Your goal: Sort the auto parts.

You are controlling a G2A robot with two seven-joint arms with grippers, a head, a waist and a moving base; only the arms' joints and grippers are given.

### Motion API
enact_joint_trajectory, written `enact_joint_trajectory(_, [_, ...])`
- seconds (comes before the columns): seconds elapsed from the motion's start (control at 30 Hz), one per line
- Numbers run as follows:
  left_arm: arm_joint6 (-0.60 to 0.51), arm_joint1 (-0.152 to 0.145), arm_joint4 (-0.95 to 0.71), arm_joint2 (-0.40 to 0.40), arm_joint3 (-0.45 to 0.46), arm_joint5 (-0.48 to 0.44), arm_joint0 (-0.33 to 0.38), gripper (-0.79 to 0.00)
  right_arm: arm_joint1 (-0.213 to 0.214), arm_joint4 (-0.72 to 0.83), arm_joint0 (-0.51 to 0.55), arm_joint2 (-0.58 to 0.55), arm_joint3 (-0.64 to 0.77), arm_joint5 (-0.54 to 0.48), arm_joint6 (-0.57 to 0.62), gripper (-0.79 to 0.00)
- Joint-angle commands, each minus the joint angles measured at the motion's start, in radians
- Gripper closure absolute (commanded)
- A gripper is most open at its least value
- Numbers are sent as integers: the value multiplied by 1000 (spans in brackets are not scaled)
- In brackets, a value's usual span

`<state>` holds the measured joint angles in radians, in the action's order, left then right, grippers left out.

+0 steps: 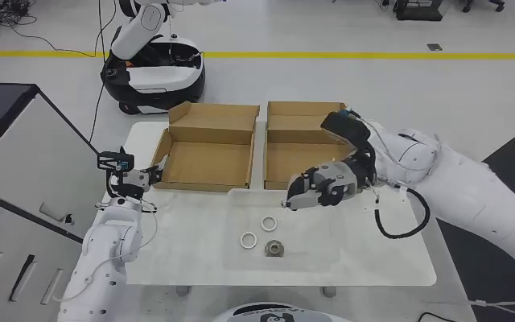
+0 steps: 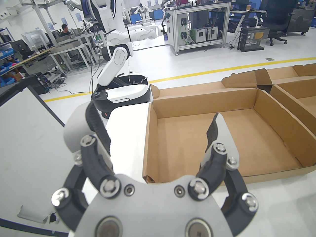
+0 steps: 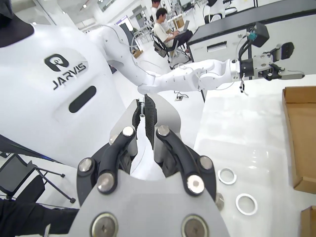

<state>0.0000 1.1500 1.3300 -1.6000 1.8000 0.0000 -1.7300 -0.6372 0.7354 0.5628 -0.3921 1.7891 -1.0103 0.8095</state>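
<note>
The right gripper (image 3: pixel 143 107) has its fingers pinched shut on a small bolt (image 3: pixel 141 101), above the bench (image 1: pixel 193 241) near two white rings (image 1: pixel 268 223). The left gripper (image 2: pixel 153 114), fingers spread wide and empty, hangs beside the left cardboard box (image 2: pixel 246 134).

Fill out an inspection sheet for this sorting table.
Surface: white table, glossy.
Job's things: two white rings and a grey round part lie loose on it; left box and right box stand open behind them.
Clutter: nothing seen.
Grippers: left pincer open by the left box; right pincer shut on a bolt.
Cables: black cable loops off the right arm.
Surroundings: another robot and a yellow floor line beyond the table.
</note>
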Motion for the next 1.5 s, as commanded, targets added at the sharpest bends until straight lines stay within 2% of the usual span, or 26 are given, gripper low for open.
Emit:
enact_joint_trajectory(0.0, [0,0,0,0,0,0,0,-785,10,44,15,-16,18,-2,-2,0])
enact_joint_trajectory(0.17, [0,0,0,0,0,0,0,-785,26,140,55,-61,75,-2,-2,0])
enact_joint_trajectory(0.33, [0,0,0,0,0,0,0,-785,22,209,80,-96,128,-2,-1,0])
enact_joint_trajectory(0.9, [0,0,0,0,0,0,0,-785,-53,405,129,-193,252,7,8,0])
enact_joint_trajectory(1.27, [0,0,0,0,0,0,0,-785,-61,404,135,-208,256,29,30,0])
enact_joint_trajectory(1.47, [0,0,0,0,0,0,0,-785,-70,426,197,-239,306,50,-2,0])
